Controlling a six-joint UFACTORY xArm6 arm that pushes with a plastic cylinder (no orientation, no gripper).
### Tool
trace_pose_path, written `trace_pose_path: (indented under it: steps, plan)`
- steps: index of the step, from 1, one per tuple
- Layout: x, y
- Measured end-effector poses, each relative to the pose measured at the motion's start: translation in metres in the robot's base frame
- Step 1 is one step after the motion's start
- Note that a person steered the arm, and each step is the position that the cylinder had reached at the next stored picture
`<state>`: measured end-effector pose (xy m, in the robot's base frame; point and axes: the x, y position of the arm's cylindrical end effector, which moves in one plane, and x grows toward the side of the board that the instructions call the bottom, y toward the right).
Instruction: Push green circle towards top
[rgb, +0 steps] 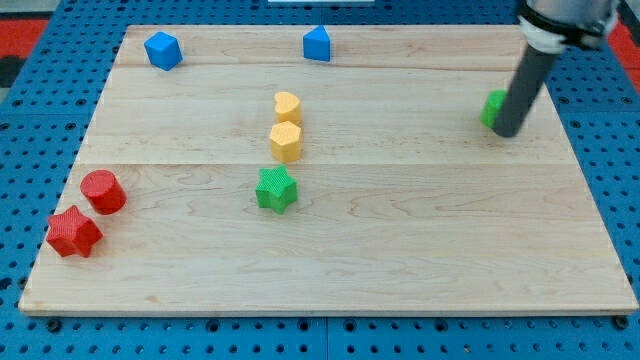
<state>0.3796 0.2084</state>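
Green circle (492, 108) sits near the worktop's (400, 250) right edge, mostly hidden behind my tip (507, 131), which touches its right side. No hand exists to open or hold anything. I judge the tip should come round below the block, centred, so it slides straight toward the view's top.

a lab bench: wooden board (330, 250) on blue perforated table (620, 150), robot rod (524, 85).
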Motion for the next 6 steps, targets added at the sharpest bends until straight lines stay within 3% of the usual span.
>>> trace_pose_path:
  steps: [2, 3, 4, 5, 6]
  plan:
    - [-0.032, 0.026]
    - [-0.063, -0.047]
    - [-0.045, -0.05]
    - [-0.062, -0.069]
    - [-0.11, -0.065]
